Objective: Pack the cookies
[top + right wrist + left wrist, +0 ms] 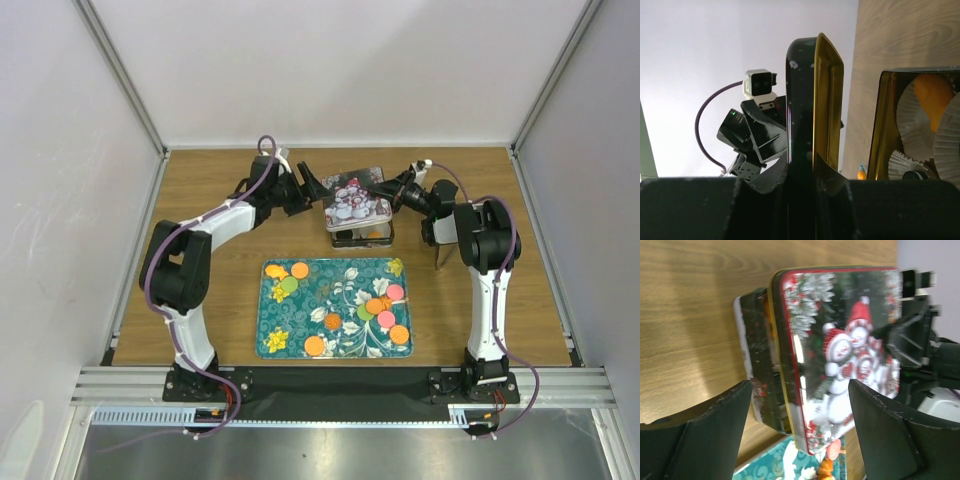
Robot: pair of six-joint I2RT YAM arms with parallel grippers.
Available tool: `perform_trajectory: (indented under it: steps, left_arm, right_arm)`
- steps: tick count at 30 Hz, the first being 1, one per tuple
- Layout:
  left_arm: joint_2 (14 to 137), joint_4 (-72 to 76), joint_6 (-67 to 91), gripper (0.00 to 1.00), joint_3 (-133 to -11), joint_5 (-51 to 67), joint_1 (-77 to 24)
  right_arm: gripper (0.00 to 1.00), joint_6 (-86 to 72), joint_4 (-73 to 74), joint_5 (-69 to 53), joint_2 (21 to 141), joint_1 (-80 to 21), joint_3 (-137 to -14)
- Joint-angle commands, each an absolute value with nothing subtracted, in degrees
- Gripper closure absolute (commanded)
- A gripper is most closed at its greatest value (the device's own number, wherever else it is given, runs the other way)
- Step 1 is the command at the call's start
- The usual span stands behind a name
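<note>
Cookies [299, 270] lie scattered over a teal flowered tray, and at least one more sits in the tin beyond it. The wooden table [200, 200] carries everything. At its middle lies the tray [262, 310], one long side facing the arms' bases. Just past the tray's 12 o'clock edge stands the tin [362, 238], dark-sided and gold inside. It is uncovered enough that the right wrist view shows white paper cups [912, 120] in it, one holding an orange cookie [932, 92]. Its lid [355, 200], printed with snowmen, hangs over the tin. It is lifted off and shifted toward 12 o'clock, so from above the tin's near wall shows beneath it.

The right gripper [390, 192] reaches in from 3 o'clock and is clamped on the lid's rim. Its wrist view shows the lid edge-on, pinched between both of its fingers. The left gripper [312, 192] sits at the lid's 9 o'clock side with its jaws spread wide, holding nothing. In its wrist view the two fingers [715, 430] frame the lid and tin.

On the tray, three cookies cluster at the 10 o'clock corner: a fish-shaped orange one, a round orange one and a green one. Two orange discs lie near 6 o'clock. Toward 3 to 4 o'clock, orange, pink and green discs lie bunched together, some touching.
</note>
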State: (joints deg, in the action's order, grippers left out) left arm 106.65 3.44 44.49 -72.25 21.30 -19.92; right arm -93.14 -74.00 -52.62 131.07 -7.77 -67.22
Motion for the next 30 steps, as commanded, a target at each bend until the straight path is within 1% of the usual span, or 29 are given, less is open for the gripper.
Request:
perform_trajectory:
  steps: [1,11,20,30]
  left_arm:
    - [108.45,5.8,42.89,0.16,-75.06,21.88,-19.51]
    - [113.29,7.82,43.68,0.16,-75.94,23.99,-19.69]
    - [115.4,7.47,43.33,0.16,-77.78,26.1,-20.65]
    - [117.33,3.96,41.22,0.19,-80.33,25.84,-22.15]
  right_arm:
    - [1.0,-88.6,-76.74,-53.26,131.84,-7.91,-68.73]
    - [1.0,-84.64,-74.36,-52.91,133.33,-7.82,-67.68]
    - [1.0,-85.25,-75.85,-52.38,134.74,-7.38,-66.53]
    - [0.91,-87.01,-79.27,-52.03,134.91,-5.98,-63.99]
